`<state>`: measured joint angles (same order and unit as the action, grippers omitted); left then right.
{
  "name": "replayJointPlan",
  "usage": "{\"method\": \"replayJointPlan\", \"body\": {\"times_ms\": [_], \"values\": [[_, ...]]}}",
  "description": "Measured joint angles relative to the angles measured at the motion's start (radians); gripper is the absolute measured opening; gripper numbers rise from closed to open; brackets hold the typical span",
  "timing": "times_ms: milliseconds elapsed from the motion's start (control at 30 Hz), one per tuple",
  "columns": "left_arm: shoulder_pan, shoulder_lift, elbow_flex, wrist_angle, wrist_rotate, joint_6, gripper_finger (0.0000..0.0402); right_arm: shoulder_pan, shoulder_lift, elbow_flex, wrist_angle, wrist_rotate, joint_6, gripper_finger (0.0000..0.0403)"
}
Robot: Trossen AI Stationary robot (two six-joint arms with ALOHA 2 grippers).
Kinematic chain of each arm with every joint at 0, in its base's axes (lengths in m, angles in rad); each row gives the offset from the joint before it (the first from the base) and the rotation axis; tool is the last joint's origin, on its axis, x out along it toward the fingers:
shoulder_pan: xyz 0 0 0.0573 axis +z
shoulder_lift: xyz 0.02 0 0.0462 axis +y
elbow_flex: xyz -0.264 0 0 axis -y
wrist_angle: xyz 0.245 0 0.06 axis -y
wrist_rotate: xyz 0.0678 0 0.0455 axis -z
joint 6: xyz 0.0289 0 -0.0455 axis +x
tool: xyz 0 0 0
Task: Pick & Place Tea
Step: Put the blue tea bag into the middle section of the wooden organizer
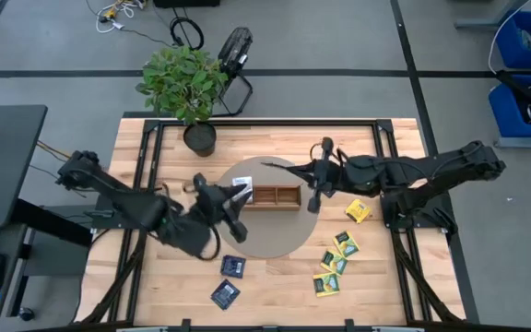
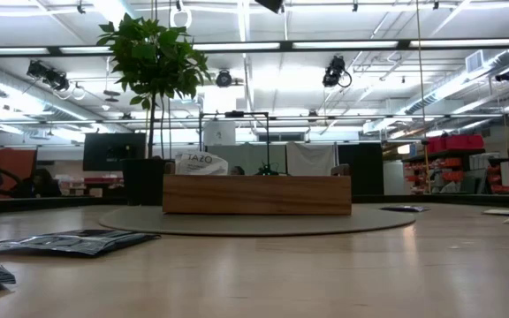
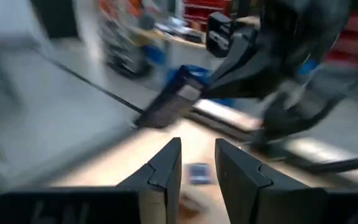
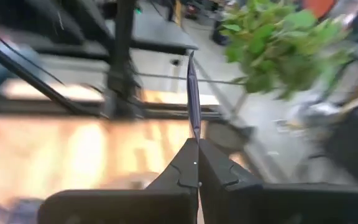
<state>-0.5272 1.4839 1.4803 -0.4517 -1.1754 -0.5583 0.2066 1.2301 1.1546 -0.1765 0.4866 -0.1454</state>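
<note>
- Your left gripper (image 1: 231,197) sits over the left end of the wooden tray (image 1: 276,196), at the edge of the round grey mat (image 1: 270,242). In its wrist view the two fingers (image 3: 166,171) stand a narrow gap apart with nothing between them.
- A white-faced tea packet (image 1: 241,189) lies at the tray's left end, just beside that gripper. From the low view it stands up above the tray's left rim (image 2: 201,163), tilted, with dark print on its face.
- Your right gripper (image 1: 275,166) reaches in over the far side of the mat, behind the tray. Its jaws are pressed together on a thin dark packet (image 4: 192,93), held edge-on and pointing away from the wrist camera.
- Two dark blue packets (image 1: 233,267) lie flat on the table near the front edge, on the left arm's side, well apart from the tray.
- A cluster of yellow-green packets (image 1: 336,261) lies on the right side of the table, close together, and one more yellow packet (image 1: 358,211) lies alone, farther back, beside the right arm.
- A potted plant (image 1: 186,85) stands at the back left of the table.
</note>
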Motion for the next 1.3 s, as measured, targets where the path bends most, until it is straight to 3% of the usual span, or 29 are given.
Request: {"method": "replayJointPlan", "body": {"times_ms": [133, 267, 533, 700, 833, 1000, 1167, 1300], "values": [[0.047, -0.06, 0.0, -0.002, 0.196, -0.221, 0.0104, 0.043, 0.01, 0.0, -0.002, 0.21, -0.266, 0.0], [0.097, -0.101, 0.0, -0.005, 0.32, -0.451, 0.0104, 0.074, 0.022, 0.0, 0.018, 0.385, -0.533, 0.0], [0.234, -0.125, 0.0, -0.018, 0.617, -0.952, 0.0104, 0.099, 0.051, 0.0, 0.022, 0.385, -0.863, 0.0], [0.304, -0.114, 0.0, -0.072, 0.755, -1.127, 0.0104, 0.119, 0.064, 0.0, 0.063, 0.385, -0.996, 0.0], [0.345, -0.108, 0.0, -0.065, 0.757, -1.214, 0.0104, 0.133, 0.065, 0.0, 0.119, 0.385, -1.048, 0.0], [0.4, -0.098, 0.0, 0.007, 0.745, -1.202, 0.0103, 0.157, 0.065, 0.0, 0.165, 0.385, -1.071, 0.0], [0.43, -0.098, 0.001, 0.2, 0.741, -1.032, 0.0103, 0.171, 0.065, 0.0, 0.157, 0.378, -1.068, 0.0], [0.431, -0.097, 0.001, 0.218, 0.756, -1.009, 0.0103, 0.174, 0.065, 0.0, 0.16, 0.378, -1.068, 0.0]]}}
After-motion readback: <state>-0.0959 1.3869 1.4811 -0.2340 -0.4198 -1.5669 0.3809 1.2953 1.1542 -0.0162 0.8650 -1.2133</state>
